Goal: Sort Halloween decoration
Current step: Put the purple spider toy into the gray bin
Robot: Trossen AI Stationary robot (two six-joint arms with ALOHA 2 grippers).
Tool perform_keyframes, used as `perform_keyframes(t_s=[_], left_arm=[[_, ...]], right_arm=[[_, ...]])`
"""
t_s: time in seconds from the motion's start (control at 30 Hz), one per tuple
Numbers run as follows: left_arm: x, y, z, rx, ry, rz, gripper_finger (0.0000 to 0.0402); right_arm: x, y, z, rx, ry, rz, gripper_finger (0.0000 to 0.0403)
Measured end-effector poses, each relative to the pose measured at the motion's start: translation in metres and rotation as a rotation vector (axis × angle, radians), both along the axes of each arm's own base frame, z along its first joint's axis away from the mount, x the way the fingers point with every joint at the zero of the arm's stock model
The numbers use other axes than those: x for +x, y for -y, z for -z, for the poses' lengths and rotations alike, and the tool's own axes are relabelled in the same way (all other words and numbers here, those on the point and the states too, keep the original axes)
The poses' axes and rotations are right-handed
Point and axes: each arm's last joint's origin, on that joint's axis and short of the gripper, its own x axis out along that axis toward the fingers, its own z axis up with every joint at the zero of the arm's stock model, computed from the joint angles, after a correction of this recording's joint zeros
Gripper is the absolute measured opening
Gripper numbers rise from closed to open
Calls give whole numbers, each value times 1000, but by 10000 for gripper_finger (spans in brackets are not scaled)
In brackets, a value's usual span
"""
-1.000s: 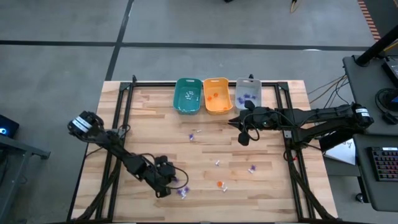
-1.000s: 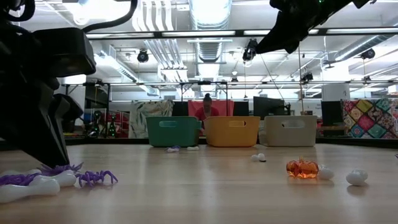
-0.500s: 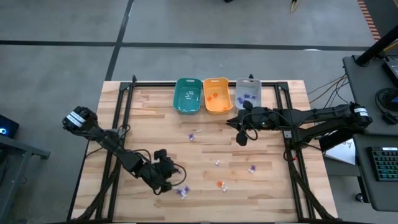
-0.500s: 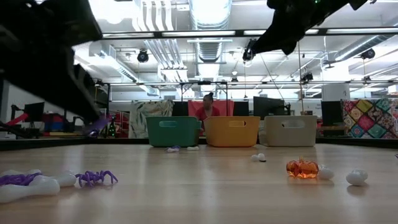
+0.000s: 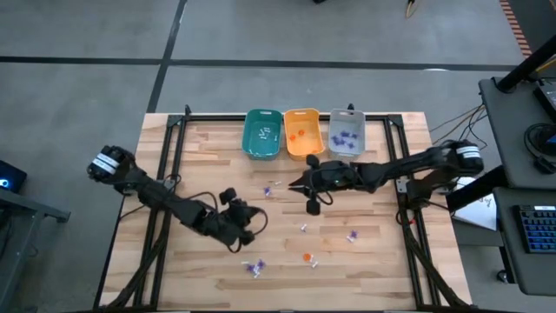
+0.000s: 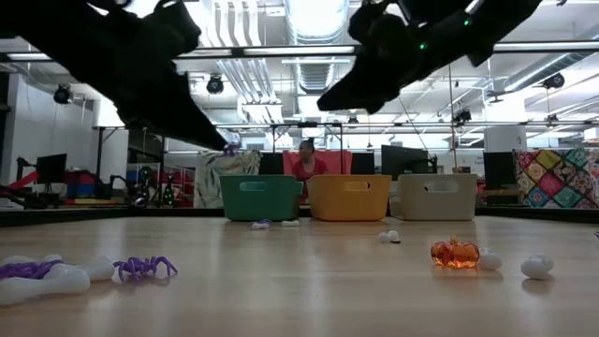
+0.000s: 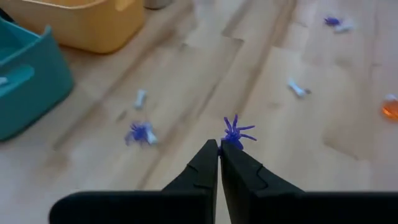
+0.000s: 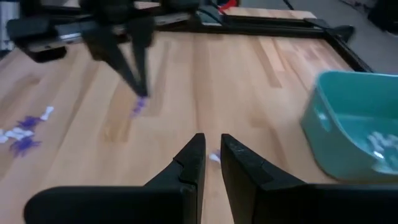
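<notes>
The worktop is of pale wooden planks with a black frame around its edge, and at its far side three bins stand in a row touching one another: a teal bin, an orange bin and a grey bin. Tiny trinkets lie scattered on the bare wood: a purple and white pair near the teal bin, a white piece and a purple one toward the middle, an orange pumpkin with white bits beside it, and a purple spider cluster at the near side.
</notes>
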Motion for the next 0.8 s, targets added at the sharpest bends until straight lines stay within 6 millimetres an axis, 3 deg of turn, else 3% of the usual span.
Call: perform_keyframes(t_s=[0.4,0.8], left_arm=[[17,-22,-12,108,103,-81,0],[21,-22,-18,113,159,-84,0]], right_arm=[[25,-2,29,88,7,-25,50],[48,-4,23,146,3,-89,172]])
